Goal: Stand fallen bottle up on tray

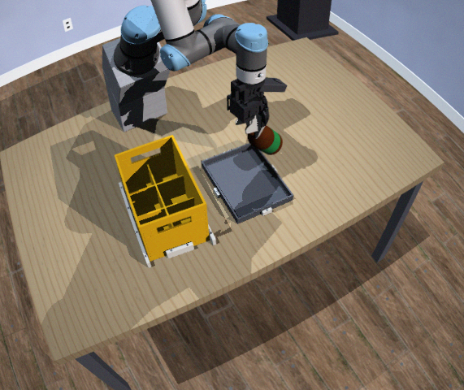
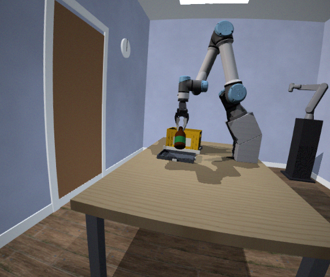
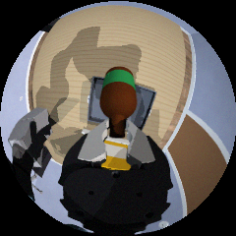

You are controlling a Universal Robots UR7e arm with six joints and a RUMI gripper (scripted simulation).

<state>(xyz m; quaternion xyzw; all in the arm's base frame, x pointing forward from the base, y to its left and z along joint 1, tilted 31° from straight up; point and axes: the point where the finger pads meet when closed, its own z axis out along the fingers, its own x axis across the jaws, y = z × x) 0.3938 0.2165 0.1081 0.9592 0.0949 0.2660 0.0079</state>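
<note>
A brown bottle (image 1: 265, 140) (image 2: 180, 140) (image 3: 118, 100) with a green band hangs tilted in the air, neck up at the fingers and base lower, pointing away from the crate. My gripper (image 1: 255, 131) (image 2: 181, 127) (image 3: 117, 119) is shut on the bottle's neck and points down. The dark grey tray (image 1: 224, 168) (image 2: 177, 156) (image 3: 97, 100) lies flat on the table, below the bottle in the exterior view. The bottle is clear of the tray. The yellow crate (image 1: 173, 232) (image 2: 196, 137) (image 3: 116, 162) stands upright beside the tray; its visible compartments hold no bottle.
White blocks (image 1: 179, 249) (image 1: 266, 210) sit against the outer sides of the crate and the tray. The crate's walls rise well above the tray's low rim. The robot's grey pedestal (image 1: 133, 96) (image 2: 247, 149) stands at the table's back edge.
</note>
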